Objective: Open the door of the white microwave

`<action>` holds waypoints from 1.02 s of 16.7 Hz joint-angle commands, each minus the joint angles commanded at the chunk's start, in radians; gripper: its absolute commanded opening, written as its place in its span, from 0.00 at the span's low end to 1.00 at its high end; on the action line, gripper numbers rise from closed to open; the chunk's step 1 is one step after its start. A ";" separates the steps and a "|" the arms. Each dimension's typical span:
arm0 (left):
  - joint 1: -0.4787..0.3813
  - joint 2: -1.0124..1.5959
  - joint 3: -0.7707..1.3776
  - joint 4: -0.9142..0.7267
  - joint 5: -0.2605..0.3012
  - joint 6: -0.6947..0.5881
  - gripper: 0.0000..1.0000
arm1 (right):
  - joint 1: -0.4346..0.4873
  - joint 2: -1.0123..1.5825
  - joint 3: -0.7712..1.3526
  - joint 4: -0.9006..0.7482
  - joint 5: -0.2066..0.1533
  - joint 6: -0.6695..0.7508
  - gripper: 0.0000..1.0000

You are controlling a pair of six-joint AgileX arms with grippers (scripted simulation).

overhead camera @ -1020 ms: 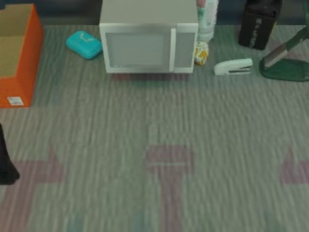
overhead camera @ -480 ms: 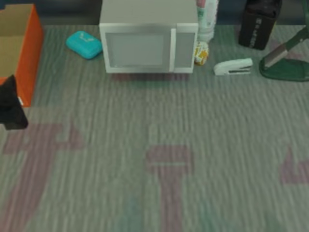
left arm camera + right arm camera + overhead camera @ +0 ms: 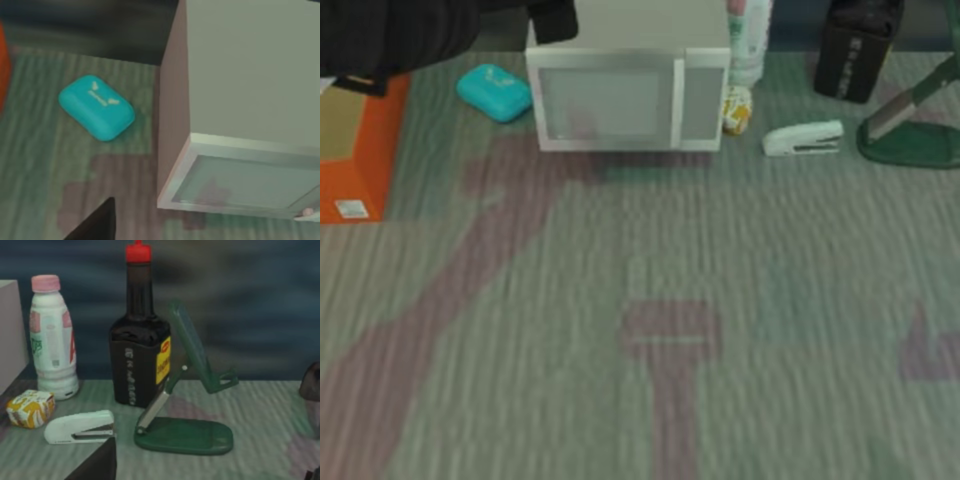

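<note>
White plastic fills the far middle of the counter: the white microwave stands there facing me. The door is closed flat against its front, its greyish window taking up most of that face. The narrow grey control panel sits just to the right of the door.

My left arm reaches across the far left corner, over the orange cardboard box, and its dark end lies over the microwave's top at the far left corner. It is not touching the door. Only a dark sliver shows at the edge of the left wrist view, so I cannot tell whether my left jaws are spread or pressed together. That view looks down on the microwave's top, its left wall and the door's upper left corner. The teal case lies on the counter just left of the microwave, apart from it.

My right arm is outside the top view, and I cannot tell how my right jaws stand either. Its wrist camera faces the things to the right of the microwave. These are a pink-capped milk bottle, a small yellow packet, a white stapler, a dark sauce bottle with a red cap and a green folding stand.
</note>
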 joint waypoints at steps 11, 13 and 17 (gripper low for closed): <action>-0.231 0.726 0.592 -0.240 -0.136 -0.191 1.00 | 0.000 0.000 0.000 0.000 0.000 0.000 1.00; -0.234 0.736 0.601 -0.244 -0.138 -0.193 1.00 | 0.000 0.000 0.000 0.000 0.000 0.000 1.00; -0.230 0.735 0.597 -0.242 -0.136 -0.192 1.00 | 0.000 0.000 0.000 0.000 0.000 0.000 1.00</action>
